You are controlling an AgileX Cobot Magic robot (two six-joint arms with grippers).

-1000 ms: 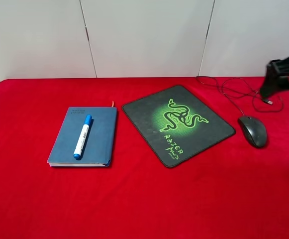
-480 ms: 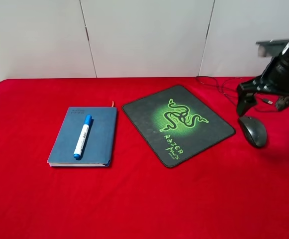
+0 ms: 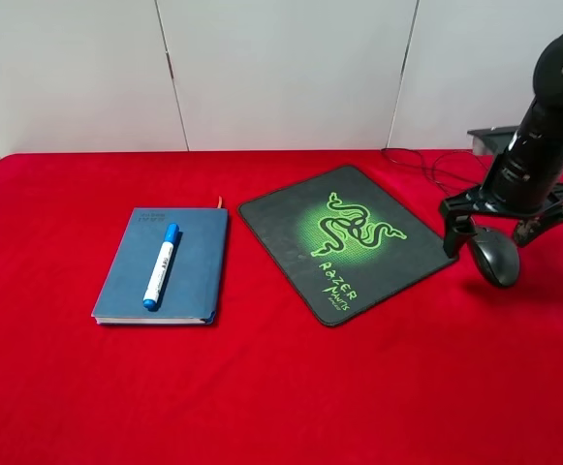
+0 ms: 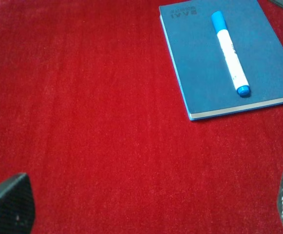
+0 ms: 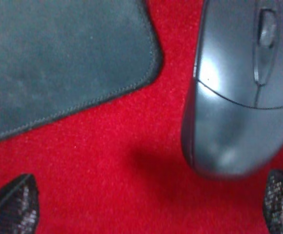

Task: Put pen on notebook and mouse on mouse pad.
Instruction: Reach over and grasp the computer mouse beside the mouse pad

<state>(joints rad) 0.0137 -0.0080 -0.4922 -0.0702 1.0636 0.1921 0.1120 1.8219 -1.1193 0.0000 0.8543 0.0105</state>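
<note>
The blue notebook (image 3: 199,262) lies on the left of the red table, and the blue-capped white pen (image 3: 161,264) rests lengthwise on its cover. At mid-table is the black mouse pad (image 3: 344,237) with its green logo. Right of the pad, the black mouse (image 3: 496,260) sits on the cloth. My right gripper (image 3: 489,234) hangs open just over the mouse, one finger on either side. In the right wrist view the mouse (image 5: 243,97) sits closer to one fingertip (image 5: 282,204), beside the pad's corner (image 5: 58,58). The left gripper (image 4: 148,207) is open over bare cloth near the notebook (image 4: 258,63) and pen (image 4: 230,52).
The mouse's thin black cable (image 3: 436,170) loops over the back right of the table toward the wall. A white panelled wall (image 3: 281,73) stands behind the table. Red cloth (image 3: 291,387) covers the whole front area.
The right arm has come in from the right edge and dropped down over the mouse, jaws still wide. Notebook, pen, pad and mouse have not moved.
</note>
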